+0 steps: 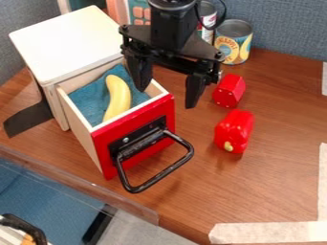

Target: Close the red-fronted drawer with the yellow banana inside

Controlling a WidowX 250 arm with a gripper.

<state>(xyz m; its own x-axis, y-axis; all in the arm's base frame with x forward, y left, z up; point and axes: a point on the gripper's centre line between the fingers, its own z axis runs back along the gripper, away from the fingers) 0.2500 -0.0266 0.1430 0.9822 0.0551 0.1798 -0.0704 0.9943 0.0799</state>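
Banana [119,98] lies in drawer [80,127], view-left of gripper [167,86], long axis roughly crosswise to the line between spread fingers.

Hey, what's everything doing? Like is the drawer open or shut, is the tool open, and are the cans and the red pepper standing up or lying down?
drawer: pulled open
banana: lying inside the drawer
blue cloth: spread in the drawer, under the banana
tool: open, nothing between its fingers
front can: upright
back can: upright, partly hidden
red pepper: lying on its side
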